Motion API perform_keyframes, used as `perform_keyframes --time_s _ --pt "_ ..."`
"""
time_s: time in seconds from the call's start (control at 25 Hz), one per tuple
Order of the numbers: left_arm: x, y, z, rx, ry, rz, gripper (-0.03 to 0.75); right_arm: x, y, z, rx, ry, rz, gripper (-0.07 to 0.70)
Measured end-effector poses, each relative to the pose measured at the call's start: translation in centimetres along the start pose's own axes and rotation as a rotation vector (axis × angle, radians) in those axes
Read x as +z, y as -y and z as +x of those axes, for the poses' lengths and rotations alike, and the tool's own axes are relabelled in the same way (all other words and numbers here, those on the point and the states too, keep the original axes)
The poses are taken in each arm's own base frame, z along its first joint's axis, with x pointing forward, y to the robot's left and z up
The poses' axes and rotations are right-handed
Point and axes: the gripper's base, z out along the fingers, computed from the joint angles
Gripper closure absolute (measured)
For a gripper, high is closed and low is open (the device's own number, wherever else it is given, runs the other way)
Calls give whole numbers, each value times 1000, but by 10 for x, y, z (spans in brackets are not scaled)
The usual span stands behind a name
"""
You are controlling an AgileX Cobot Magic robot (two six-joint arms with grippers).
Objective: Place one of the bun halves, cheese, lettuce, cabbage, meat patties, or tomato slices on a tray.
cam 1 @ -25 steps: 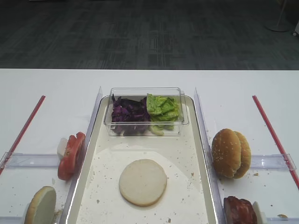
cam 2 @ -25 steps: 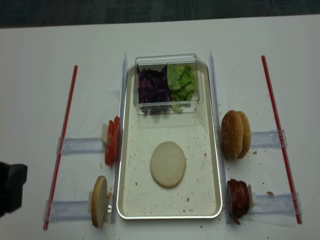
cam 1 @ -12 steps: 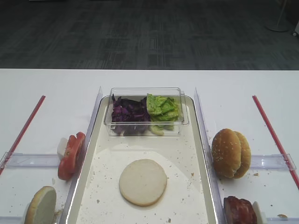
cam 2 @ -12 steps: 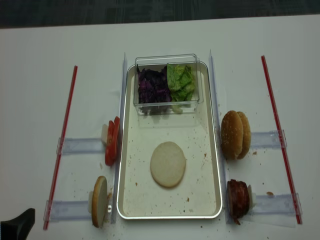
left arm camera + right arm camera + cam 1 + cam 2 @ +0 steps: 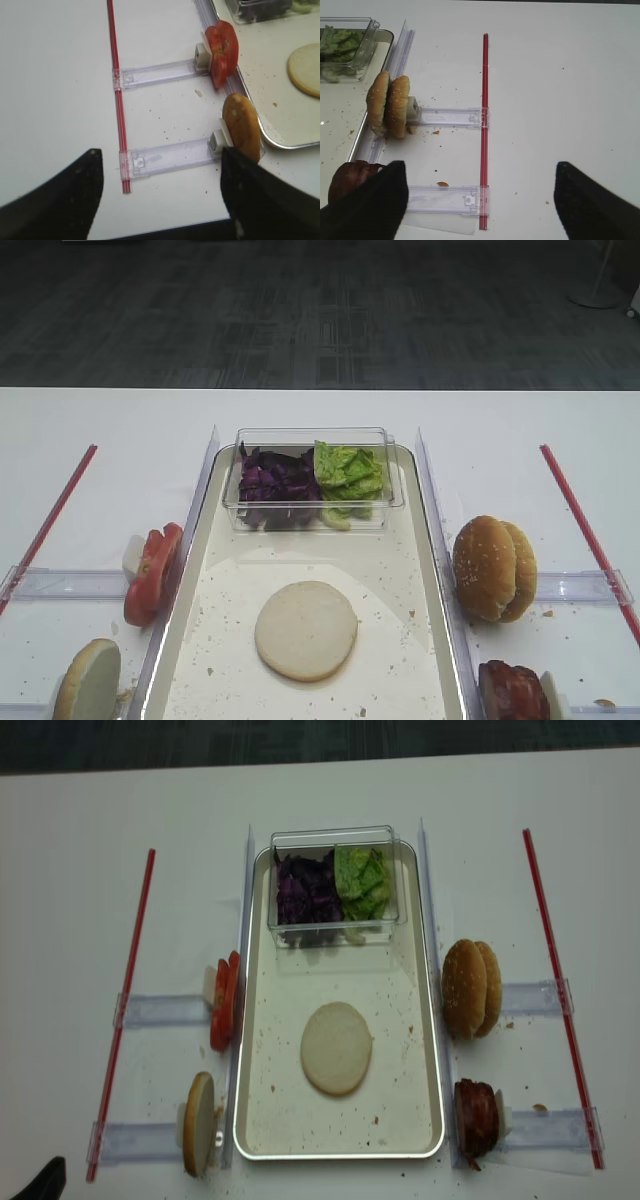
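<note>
A pale round bun half [image 5: 306,630] [image 5: 336,1048] lies flat on the silver tray [image 5: 240,650] [image 5: 340,1153]. At the tray's far end are purple cabbage [image 5: 275,485] and green lettuce [image 5: 348,470]. Tomato slices [image 5: 152,573] [image 5: 222,50] and another bun half [image 5: 88,680] [image 5: 241,125] stand on edge left of the tray. Meat patties [image 5: 512,690] [image 5: 350,177] stand to its right. No cheese shows. My left gripper [image 5: 160,200] hangs open over bare table left of the tray. My right gripper [image 5: 480,200] is open and empty right of the patties.
A clear plastic box [image 5: 310,480] holds the cabbage and lettuce. Seeded bun tops [image 5: 493,568] [image 5: 389,105] stand right of the tray. Red strips [image 5: 125,1010] [image 5: 560,990] and clear holders [image 5: 160,75] lie on the white table. The table's front edge [image 5: 175,232] is just below the left gripper.
The dark left arm at the lower left of the realsense view has drawn back, almost out of the frame. Food and tray have not moved.
</note>
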Motion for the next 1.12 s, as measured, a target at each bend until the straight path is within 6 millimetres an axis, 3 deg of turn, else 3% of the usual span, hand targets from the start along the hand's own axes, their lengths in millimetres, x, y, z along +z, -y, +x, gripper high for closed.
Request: perform_keyframes --time_s 1.12 --pt "-5 0 5 -9 66 -4 257 0 0 0 6 2 0 17"
